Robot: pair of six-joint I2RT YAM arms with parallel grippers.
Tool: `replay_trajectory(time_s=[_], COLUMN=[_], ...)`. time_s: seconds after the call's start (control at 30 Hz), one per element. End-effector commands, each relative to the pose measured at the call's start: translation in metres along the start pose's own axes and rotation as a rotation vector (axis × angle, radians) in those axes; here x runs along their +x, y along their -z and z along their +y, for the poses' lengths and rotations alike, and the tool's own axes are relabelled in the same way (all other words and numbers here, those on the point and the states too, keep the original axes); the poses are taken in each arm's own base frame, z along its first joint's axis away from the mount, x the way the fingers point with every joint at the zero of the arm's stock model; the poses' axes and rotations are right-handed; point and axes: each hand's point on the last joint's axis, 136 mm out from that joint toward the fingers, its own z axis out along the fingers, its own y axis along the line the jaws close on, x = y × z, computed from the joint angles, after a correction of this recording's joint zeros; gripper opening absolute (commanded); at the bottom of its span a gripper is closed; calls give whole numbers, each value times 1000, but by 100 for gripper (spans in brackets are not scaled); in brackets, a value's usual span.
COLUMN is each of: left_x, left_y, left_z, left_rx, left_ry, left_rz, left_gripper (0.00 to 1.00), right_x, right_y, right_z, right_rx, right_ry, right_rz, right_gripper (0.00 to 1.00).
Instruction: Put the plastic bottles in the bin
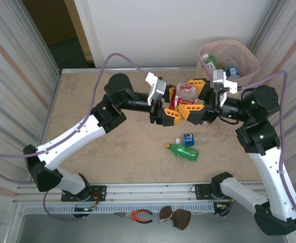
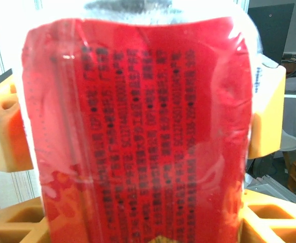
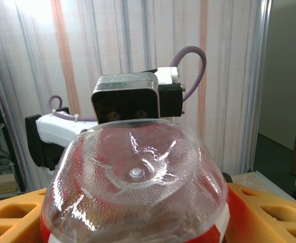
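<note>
Held bottle: a red-labelled bottle point(image 1: 186, 93) of clear plastic hangs above the tabletop point(image 1: 112, 147) at upper centre of the overhead view, between the two arms and left of the bin.

Left tool: the left tool point(image 1: 173, 104) reaches in from the left and is clenched on the red-labelled bottle. In the left wrist view its orange fingers point(image 2: 6, 136) press the label point(image 2: 143, 131) at the left and right edges of the frame.

Right tool: the right tool point(image 1: 195, 96) reaches in from the right, with its orange fingers point(image 3: 269, 212) flanking the bottle's clear dimpled base point(image 3: 135, 172), which faces this camera. Whether they grip the bottle or merely stand beside it cannot be told.

Bin: a beige bin point(image 1: 250, 59) with a pink liner stands in the upper right of the overhead view, at the far right corner of the tabletop. A green bottle point(image 1: 209, 62) and a blue-labelled bottle point(image 1: 231, 68) lie inside it.

Loose bottles: a blue-labelled bottle point(image 1: 192, 137) and a green bottle point(image 1: 184, 151) lie on their sides, just beside each other, on the tabletop below the two tools, right of centre.

Foreground: orange-handled pliers point(image 1: 139, 216) lie along the bottom edge of the overhead view, below the tabletop's near rail.
</note>
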Motion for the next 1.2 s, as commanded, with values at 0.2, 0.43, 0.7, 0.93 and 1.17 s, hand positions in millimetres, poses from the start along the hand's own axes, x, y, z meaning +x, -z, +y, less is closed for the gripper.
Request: replay_trajectory(time_s=[0.2, 0.43, 0.7, 0.93, 1.17], left_x=[-35, -37, -36, -33, -26], left_y=[5, 6, 14, 32, 49], left_z=[-12, -11, -8, -9, -12], left_rx=[-2, -15, -79, -162, -246], left_ry=[-101, -104, -127, -144, -149], left_rz=[-79, -87, -81, -63, -39], left_gripper=[65, 69, 79, 83, 83], right_x=[-8, -11, -15, -18, -22], right_y=[0, 0, 1, 7, 33], right_z=[11, 13, 4, -26, -95], right_rx=[-31, -32, 30, 217, 485], right_ry=[45, 50, 71, 119, 108], right_rz=[-10, -17, -31, 0, 41], right_gripper=[63, 55, 51, 51, 51])
